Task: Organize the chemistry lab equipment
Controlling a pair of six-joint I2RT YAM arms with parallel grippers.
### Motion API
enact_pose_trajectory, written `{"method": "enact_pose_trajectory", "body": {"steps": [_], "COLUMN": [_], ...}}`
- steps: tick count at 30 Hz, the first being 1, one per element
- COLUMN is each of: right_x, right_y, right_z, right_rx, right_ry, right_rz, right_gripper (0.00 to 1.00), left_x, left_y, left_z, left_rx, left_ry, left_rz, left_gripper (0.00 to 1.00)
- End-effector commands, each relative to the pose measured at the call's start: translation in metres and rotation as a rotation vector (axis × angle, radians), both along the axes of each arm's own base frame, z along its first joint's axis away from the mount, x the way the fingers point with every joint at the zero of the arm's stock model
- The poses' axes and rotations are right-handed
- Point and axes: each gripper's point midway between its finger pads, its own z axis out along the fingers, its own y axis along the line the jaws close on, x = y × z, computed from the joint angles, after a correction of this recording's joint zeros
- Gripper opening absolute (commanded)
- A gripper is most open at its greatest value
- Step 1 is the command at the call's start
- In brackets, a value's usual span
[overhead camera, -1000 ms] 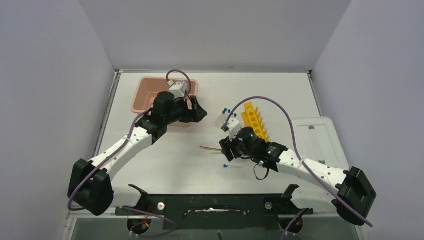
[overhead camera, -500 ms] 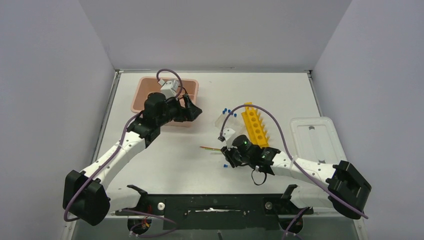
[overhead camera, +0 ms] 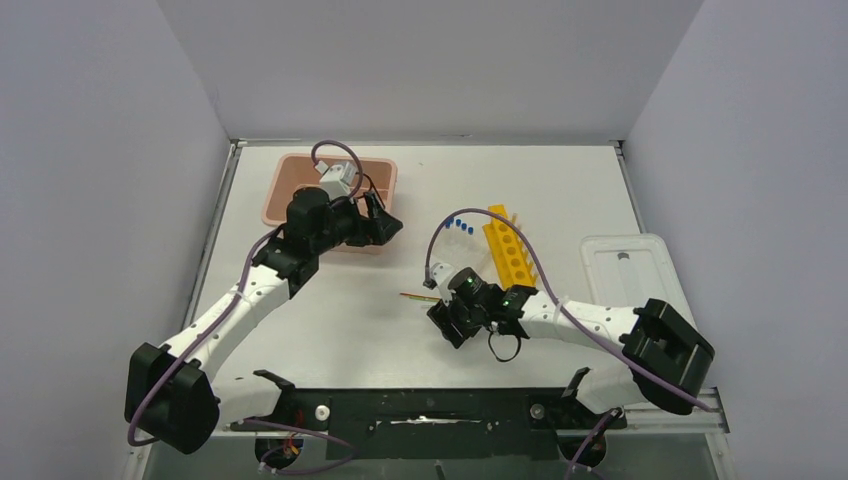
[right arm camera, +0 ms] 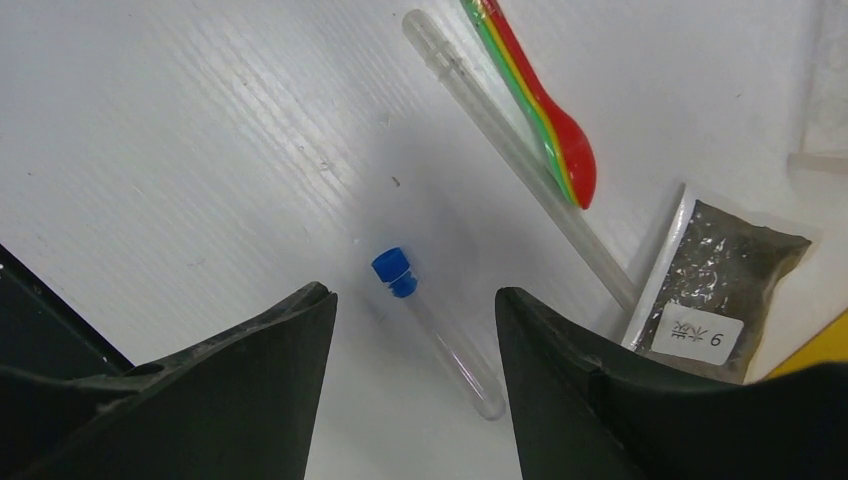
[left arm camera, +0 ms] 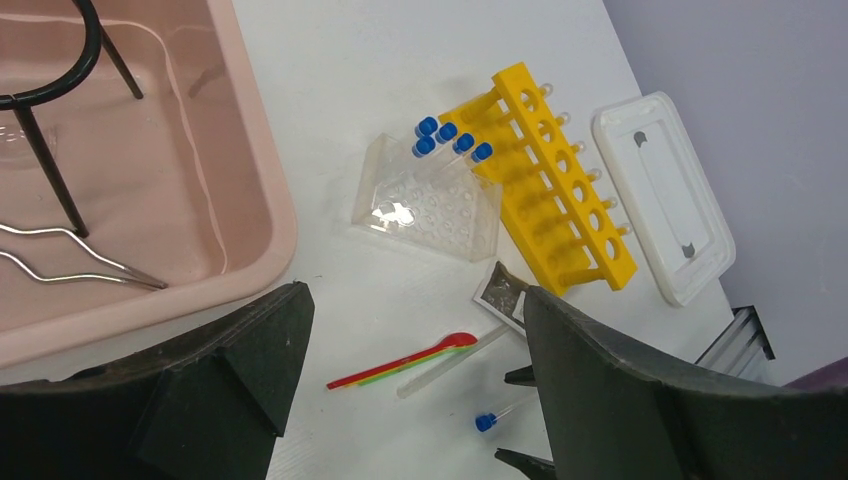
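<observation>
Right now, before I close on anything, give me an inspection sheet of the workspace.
Surface: white table, flat.
Job's things: black wire ring and metal tongs lie in the pink tub; blue-capped tubes stand in the clear tube rack, beside the yellow holed rack; loose capped tube, uncapped tube and coloured spoons lie on the table.
Clutter: small sachet; white lid.
End effectors: left end effector open by the tub's near corner; right end effector open, straddling the loose capped tube.
Cables: purple cables loop above both arms.
Surroundings: grey walls; nothing else seen.
</observation>
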Motion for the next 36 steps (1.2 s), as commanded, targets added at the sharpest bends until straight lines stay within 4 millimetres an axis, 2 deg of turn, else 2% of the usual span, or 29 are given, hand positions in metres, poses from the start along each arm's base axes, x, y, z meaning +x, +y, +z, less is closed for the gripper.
{"method": "enact_pose_trajectory", "body": {"steps": [1,9,19,22,30,36], "right_x": [-0.002,-0.001,0.004,0.008,0.018,0.03], "right_y": [0.015,0.009,0.005,0.004,0.001,0.004], "right_z": [0.009,-0.007,-0.012,-0.011,-0.017,-0.018], "right_rx": [0.04,-0.015,-0.059,-0.071,-0.116,-0.086], "right_ry": [0.026,0.05,0.04,0.025,0.013,0.016], "right_rz": [0.018,-0.028,-0.062,-0.076,-0.1,-0.122], "right_gripper": [0.6,0.58,0.53,0.48,0.42,0.38], "left_x": [0.002,0.001,0.001,0.001,0.0,0.001], "left_y": [0.001,0.004,0.006,0.006,0.007,0.005], "left_z": [0.027,0.026,0.026,0.028,0.031,0.026], "left_rx": [-0.05,-0.056,-0.066,-0.069,-0.076,-0.073], "left_ry": [-0.083,-0.085,-0.083,-0.085,-0.091,-0.068], "left_rz": [-0.007,-0.009,-0.01,-0.012,-0.014,-0.026], "left_gripper": [0.77,0.77,0.77,0.77,0.77,0.77]}}
